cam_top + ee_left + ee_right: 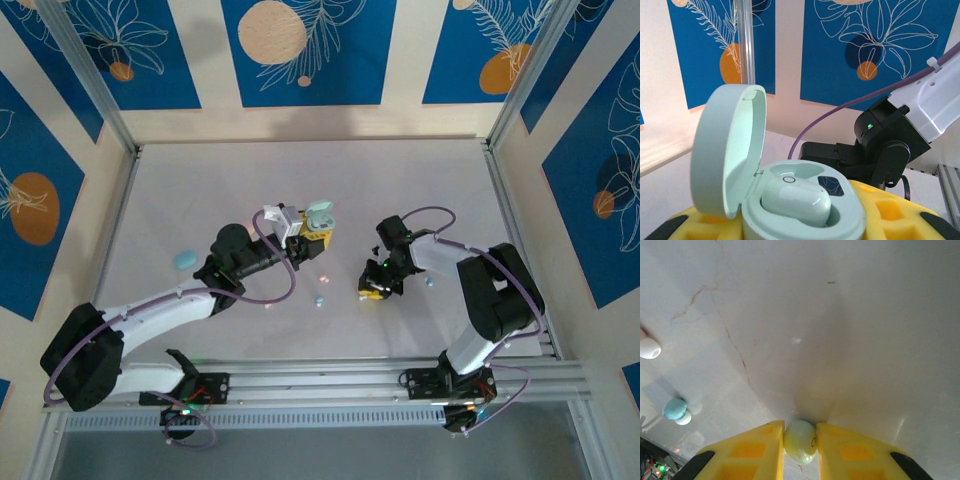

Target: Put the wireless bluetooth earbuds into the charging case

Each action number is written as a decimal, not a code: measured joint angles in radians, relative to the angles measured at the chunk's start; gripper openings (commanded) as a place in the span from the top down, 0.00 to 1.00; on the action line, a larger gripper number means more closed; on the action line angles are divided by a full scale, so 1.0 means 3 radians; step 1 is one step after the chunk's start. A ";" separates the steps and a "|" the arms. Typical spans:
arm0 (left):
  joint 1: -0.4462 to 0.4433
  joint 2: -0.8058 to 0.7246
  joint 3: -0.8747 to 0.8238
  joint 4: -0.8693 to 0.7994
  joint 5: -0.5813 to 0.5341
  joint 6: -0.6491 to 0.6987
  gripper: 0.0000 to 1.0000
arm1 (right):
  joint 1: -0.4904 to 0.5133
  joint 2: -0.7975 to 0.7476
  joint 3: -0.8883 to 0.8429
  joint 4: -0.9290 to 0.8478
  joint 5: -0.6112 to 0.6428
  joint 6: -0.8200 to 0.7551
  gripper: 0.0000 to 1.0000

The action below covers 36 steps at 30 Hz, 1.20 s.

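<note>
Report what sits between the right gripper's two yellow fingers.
A pale mint-green earbud, pinched between those fingers over the white table; the right wrist view shows it.

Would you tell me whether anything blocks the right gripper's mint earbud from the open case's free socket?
Nothing visible does: the lid stands open, the seated earbud fills only its own socket; the second socket looks free.

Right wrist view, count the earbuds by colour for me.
Mint green earbud: 1
Light blue earbud: 1
Pale pink earbud: 1
Total: 3
</note>
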 measured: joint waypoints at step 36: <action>-0.0028 0.0234 -0.0028 -0.0224 0.0041 0.0291 0.68 | 0.0217 -0.1448 0.1461 -0.0786 0.0290 -0.0201 0.79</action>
